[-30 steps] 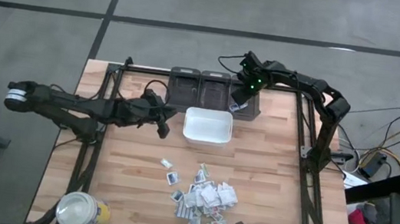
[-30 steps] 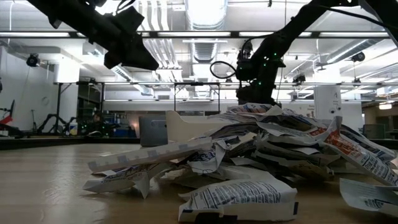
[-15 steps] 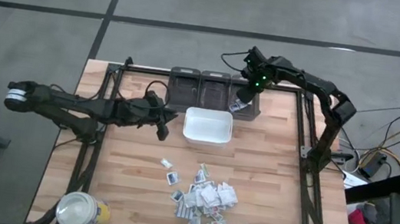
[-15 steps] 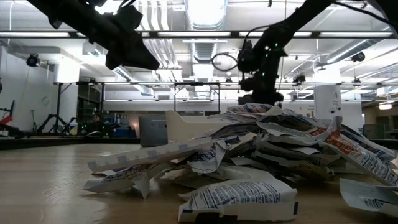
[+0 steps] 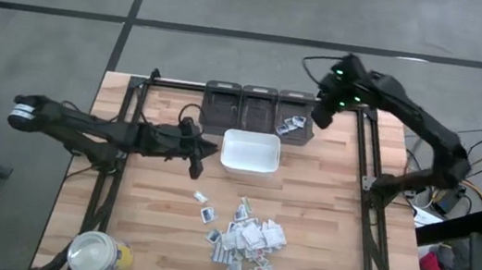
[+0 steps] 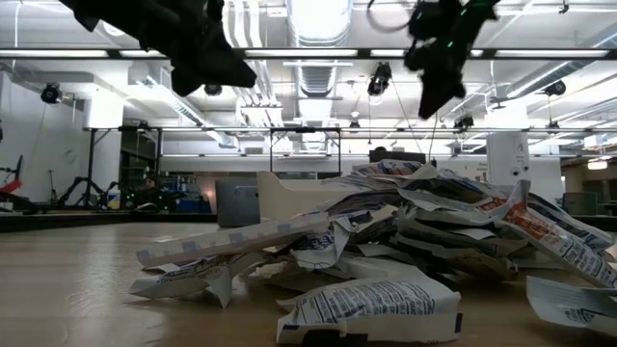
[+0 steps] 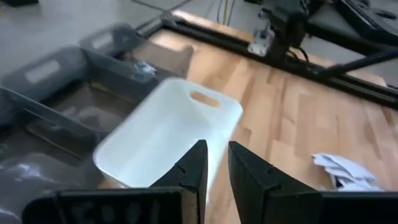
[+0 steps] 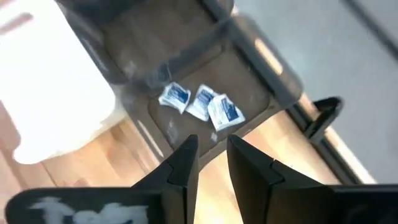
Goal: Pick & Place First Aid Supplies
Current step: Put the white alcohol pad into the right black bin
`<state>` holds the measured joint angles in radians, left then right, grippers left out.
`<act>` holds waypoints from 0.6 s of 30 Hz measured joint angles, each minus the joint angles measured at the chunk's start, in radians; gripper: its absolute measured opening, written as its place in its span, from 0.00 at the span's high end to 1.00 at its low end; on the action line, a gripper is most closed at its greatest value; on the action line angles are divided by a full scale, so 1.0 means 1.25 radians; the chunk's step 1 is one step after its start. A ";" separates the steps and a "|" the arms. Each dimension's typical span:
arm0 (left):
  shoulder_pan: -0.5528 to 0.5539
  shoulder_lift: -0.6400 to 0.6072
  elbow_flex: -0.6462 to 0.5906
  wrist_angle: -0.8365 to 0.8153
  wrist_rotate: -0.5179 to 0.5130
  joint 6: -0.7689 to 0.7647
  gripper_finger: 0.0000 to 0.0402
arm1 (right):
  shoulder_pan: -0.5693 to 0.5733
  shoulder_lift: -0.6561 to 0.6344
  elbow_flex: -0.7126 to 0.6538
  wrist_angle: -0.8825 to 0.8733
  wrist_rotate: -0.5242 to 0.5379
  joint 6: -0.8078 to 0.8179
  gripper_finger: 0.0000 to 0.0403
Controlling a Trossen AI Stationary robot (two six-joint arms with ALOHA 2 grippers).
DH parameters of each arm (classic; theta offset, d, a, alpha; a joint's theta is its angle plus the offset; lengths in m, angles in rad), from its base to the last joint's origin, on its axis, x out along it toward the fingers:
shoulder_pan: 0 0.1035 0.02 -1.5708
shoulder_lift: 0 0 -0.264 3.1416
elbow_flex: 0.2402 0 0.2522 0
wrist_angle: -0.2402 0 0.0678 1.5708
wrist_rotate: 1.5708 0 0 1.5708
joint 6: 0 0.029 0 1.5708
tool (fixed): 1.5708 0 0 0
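So the first aid supplies, a heap of tiny flat white paper packets (image 5: pixel 246 240) with grey, green and red print, sit on the near part of the light wooden table (image 5: pixel 323 220), and three small blue-and-white sachets (image 8: pixel 202 104) lie in the rightmost of the dark grey plastic bins (image 5: pixel 294 119) at the far edge. The empty white rectangular plastic tray (image 5: pixel 250 152) sits just in front of those bins. The right gripper (image 8: pixel 208 158) hangs above that bin, fingers a narrow gap apart with nothing between them, while the left gripper (image 7: pixel 214 163) hovers beside the tray, also slightly open and empty.

Overhead, table-level, 2 wrist cams; share tray (image 5: pixel 250 152).
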<state>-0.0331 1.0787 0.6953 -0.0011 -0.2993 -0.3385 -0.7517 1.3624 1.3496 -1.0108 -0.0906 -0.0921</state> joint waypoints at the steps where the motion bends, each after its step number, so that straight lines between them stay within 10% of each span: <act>1: -0.010 0.011 0.002 -0.003 0.000 -0.007 0.84 | 0.000 -0.033 -0.017 0.012 0.000 0.006 0.81; 18: -0.103 0.366 0.334 -0.446 0.031 -0.080 0.85 | 0.008 -0.491 -0.346 0.241 -0.106 0.136 0.81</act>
<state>-0.1613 1.5362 1.1122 -0.5588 -0.2605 -0.4386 -0.7414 0.7491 0.9170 -0.7100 -0.2226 0.0776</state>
